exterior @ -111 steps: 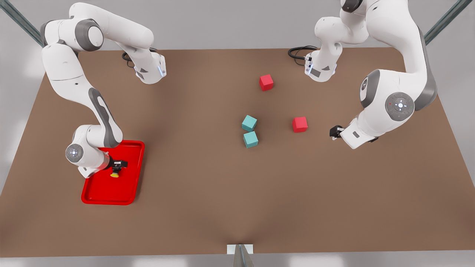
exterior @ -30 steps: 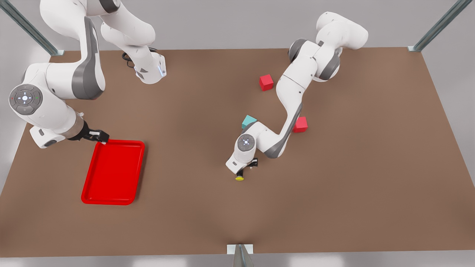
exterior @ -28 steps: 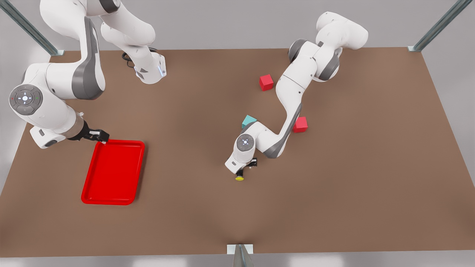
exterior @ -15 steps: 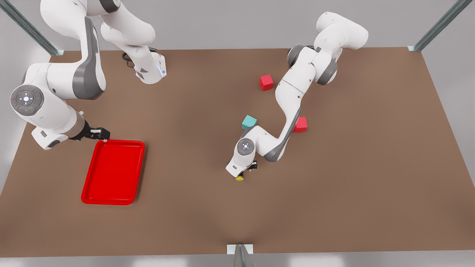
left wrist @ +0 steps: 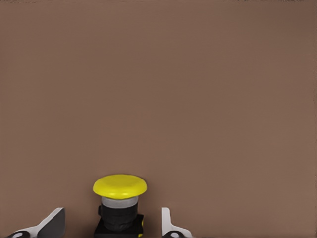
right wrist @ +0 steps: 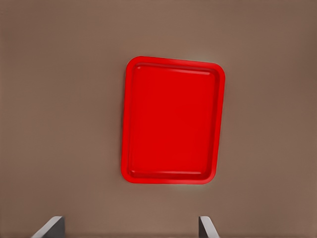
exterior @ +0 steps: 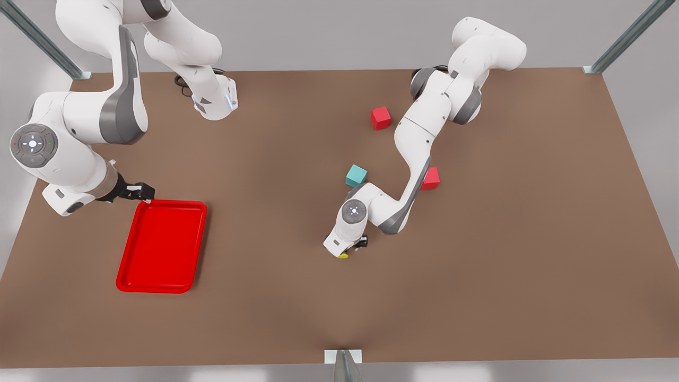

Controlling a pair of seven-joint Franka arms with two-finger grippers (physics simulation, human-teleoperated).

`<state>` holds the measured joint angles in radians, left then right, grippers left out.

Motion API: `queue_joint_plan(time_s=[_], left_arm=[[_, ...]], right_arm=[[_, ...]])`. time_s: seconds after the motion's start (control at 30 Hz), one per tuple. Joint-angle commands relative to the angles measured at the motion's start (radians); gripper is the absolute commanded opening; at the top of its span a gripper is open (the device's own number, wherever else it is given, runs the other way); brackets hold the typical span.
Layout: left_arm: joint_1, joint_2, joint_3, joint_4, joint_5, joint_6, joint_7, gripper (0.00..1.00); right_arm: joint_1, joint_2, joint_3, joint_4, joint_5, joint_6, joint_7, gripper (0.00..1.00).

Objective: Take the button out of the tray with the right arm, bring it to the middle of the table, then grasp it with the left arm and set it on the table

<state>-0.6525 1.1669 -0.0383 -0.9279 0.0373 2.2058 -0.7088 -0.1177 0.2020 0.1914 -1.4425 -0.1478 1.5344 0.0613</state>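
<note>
The button [exterior: 344, 255], a dark base with a yellow cap, lies on its side on the table [exterior: 477, 276] near its middle. In the left wrist view the button [left wrist: 120, 198] sits between the fingertips with a gap on each side. My left gripper [exterior: 353, 248] is open around it, low over the table, and its wrist hides part of the cap. The red tray [exterior: 162, 246] lies at the front view's left with nothing in it. My right gripper [exterior: 139, 192] hangs open above the tray's far corner, and the right wrist view looks down on the tray [right wrist: 171, 119].
A red cube [exterior: 380, 117] lies far back, a teal cube [exterior: 356, 175] just behind the left arm's wrist, and another red cube [exterior: 431, 178] is half hidden by its forearm. Bare brown table stretches along the near edge and the front view's right.
The left arm's wrist has sunk toward the button and now covers more of it, while the button has stayed put. The right arm has barely shifted by the tray.
</note>
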Motion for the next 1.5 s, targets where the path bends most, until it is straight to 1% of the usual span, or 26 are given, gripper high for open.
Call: queue_joint_plan(time_s=[0.0, 0.07, 0.13, 0.17, 0.3, 0.57, 0.77, 1.03, 1.47], left_arm=[[-0.001, -0.003, 0.001, 0.000, 0.003, 0.014, 0.048, 0.90], [-0.002, -0.004, 0.003, 0.000, 0.006, 0.009, 0.046, 0.82], [-0.006, -0.006, 0.003, 0.000, 0.006, 0.006, 0.046, 0.66], [-0.006, -0.006, 0.003, 0.000, 0.006, 0.006, 0.045, 0.63], [-0.006, -0.003, 0.003, 0.000, 0.006, 0.006, 0.045, 0.58], [-0.007, -0.006, 0.011, 0.000, 0.007, -0.008, 0.045, 0.56], [-0.038, -0.006, 0.060, 0.000, 0.006, -0.011, 0.040, 0.55], [-0.038, -0.019, 0.063, -0.002, 0.006, -0.058, 0.038, 0.55], [-0.033, -0.015, 0.057, -0.008, -0.002, -0.058, 0.031, 0.54]], right_arm=[[0.000, -0.001, 0.000, 0.001, 0.001, 0.000, -0.032, 1.00], [0.001, -0.001, 0.000, -0.001, 0.001, 0.000, -0.031, 1.00], [0.001, -0.001, 0.000, -0.001, 0.001, 0.000, -0.031, 1.00], [0.001, -0.001, 0.000, -0.001, 0.001, 0.000, -0.031, 1.00], [0.000, -0.001, 0.000, -0.001, 0.001, 0.000, -0.031, 1.00], [0.000, -0.001, 0.000, -0.001, 0.001, 0.000, -0.031, 1.00], [0.001, -0.001, 0.000, -0.001, -0.001, 0.000, -0.031, 1.00], [0.000, -0.001, 0.000, -0.001, -0.001, 0.000, -0.031, 1.00], [0.000, -0.001, 0.000, -0.001, -0.001, 0.000, -0.031, 1.00]])
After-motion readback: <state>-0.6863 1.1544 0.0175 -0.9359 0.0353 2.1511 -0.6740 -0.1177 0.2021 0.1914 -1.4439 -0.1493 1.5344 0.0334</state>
